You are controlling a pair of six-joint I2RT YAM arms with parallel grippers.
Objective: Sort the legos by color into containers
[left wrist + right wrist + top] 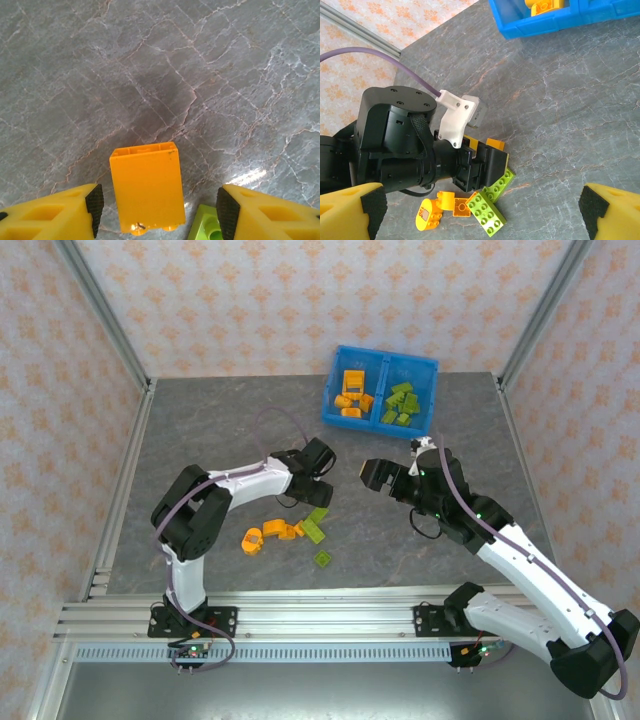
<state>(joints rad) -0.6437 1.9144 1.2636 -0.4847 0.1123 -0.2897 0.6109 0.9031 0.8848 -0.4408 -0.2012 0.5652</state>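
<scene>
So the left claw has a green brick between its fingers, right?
No. The brick between the left claw's fingers is orange, not green. The left wrist view shows it.

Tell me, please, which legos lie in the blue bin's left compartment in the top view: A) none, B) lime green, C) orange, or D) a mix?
C: the left compartment of the blue bin holds orange legos, while the lime green legos lie in the right one.
</scene>
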